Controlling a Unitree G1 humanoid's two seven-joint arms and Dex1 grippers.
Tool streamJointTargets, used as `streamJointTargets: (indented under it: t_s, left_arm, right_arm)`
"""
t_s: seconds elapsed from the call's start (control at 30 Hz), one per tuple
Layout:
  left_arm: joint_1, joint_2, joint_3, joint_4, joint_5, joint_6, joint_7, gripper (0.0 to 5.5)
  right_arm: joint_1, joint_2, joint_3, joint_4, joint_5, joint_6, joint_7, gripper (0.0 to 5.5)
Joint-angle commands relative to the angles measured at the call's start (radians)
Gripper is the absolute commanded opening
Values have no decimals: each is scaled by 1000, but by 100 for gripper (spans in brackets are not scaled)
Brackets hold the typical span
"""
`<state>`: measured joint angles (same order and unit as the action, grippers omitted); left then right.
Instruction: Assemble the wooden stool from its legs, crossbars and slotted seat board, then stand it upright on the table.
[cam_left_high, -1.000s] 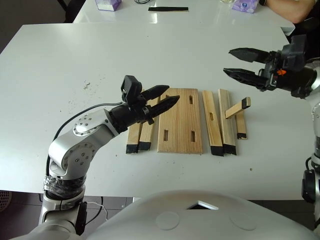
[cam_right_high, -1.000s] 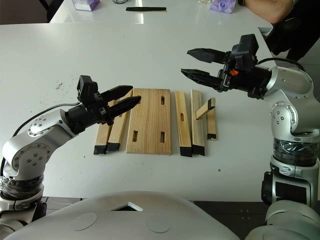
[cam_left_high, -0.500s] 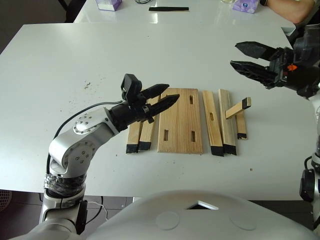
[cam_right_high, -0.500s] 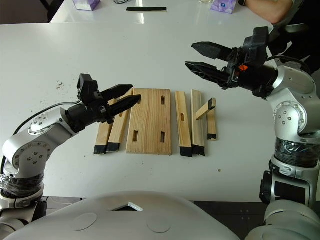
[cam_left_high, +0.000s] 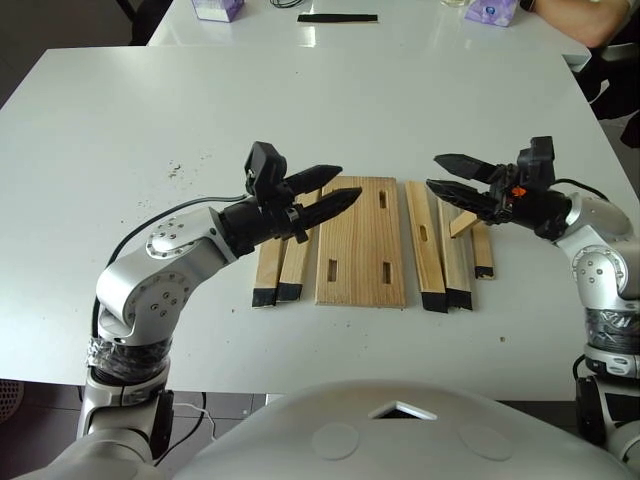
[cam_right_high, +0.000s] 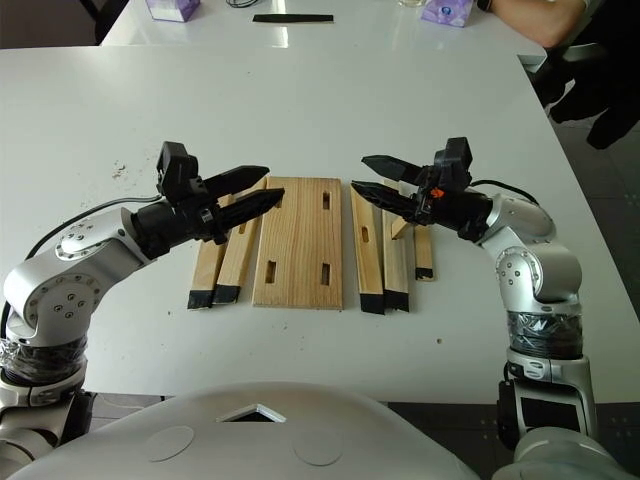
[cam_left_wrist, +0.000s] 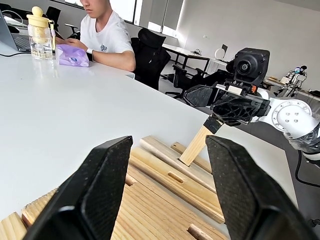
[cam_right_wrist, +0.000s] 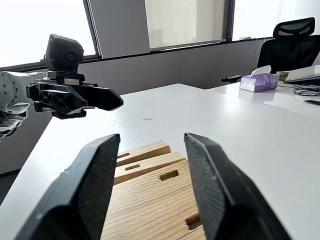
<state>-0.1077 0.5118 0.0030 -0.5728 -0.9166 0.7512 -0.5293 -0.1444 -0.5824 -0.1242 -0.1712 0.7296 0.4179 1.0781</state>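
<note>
One crossbar is already joined to a leg. The parts lie in a row at the middle of the table (cam_left_high: 150, 120), and both arms hover just over them.

The right gripper (cam_left_high: 434, 171), right of centre in the head view, is partly open with nothing in it. Its tips point toward the frame's left. Just beneath its fingers, a little back from the tips, is the tilted crossbar (cam_left_wrist: 194, 146). One black-capped end is propped up in the air and the other is set in the slot of a leg. I'd guess that's the piece to go for, and the right arm is plainly the nearer one. The bar's long axis slants from lower left to upper right in the head view, so it cuts across the line of the fingers rather than along it. To my eye the gripper would need to draw back a touch and drop.

The left gripper (cam_left_high: 347, 182), just left of centre, is likewise open and empty, over the upper left corner of the seat board (cam_left_high: 362, 250). The board lies flat at the centre, its long side running top to bottom of the frame.

By my count there is one seat board and four legs. The left pair of legs (cam_left_high: 294, 262) lies just beside the board, and so does the right pair of legs (cam_left_high: 421, 245). There are two crossbars: the tilted one and a flat crossbar (cam_left_high: 483, 250) at the right end of the row.
</note>
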Motion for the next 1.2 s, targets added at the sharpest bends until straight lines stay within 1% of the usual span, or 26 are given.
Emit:
streamJointTargets:
  t_s: [0.03, 0.13, 0.17, 0.2, 0.27, 0.33, 0.43, 0.53, 0.67, 0.83, 1.03, 1.2]
  left_arm:
    - [-5, 2, 7, -10, -3, 10, 5, 272]
    - [14, -8, 6, -15, 5, 1, 15, 272]
    - [21, -13, 6, -18, 8, -2, 21, 272]
    - [29, -17, 7, -23, 10, -4, 27, 272]
    - [49, -23, 10, -36, 14, -9, 39, 272]
    - [68, -19, 15, -44, 19, -13, 43, 272]
    - [90, -18, 25, -48, 25, -20, 48, 272]
    - [100, -27, 11, -49, 40, -30, 60, 272]
    - [108, -27, 1, -57, 48, -31, 60, 272]
    - [102, -26, 4, -53, 54, -29, 52, 272]
    - [112, -31, 4, -58, 62, -31, 55, 272]
    - [123, -40, -1, -69, 65, -30, 67, 272]
  right_arm:
    - [-72, -49, -93, -126, 124, 76, -37, 237]
    - [-60, -96, -163, -241, 310, 182, -44, 237]
    - [-29, -117, -168, -283, 362, 218, -28, 237]
    - [24, -143, -153, -326, 365, 235, 8, 237]
    - [168, -207, -85, -370, 265, 213, 108, 237]
    - [287, -265, -20, -363, 125, 154, 167, 237]
    - [378, -318, 66, -262, -107, 9, 208, 237]
    - [349, -308, 145, -69, -305, -128, 167, 237]
    - [309, -282, 167, 54, -350, -179, 180, 237]
    - [283, -283, 219, 170, -477, -313, 161, 237]
    - [248, -327, 197, 240, -500, -400, 183, 237]
    - [199, -325, 154, 216, -462, -379, 154, 237]
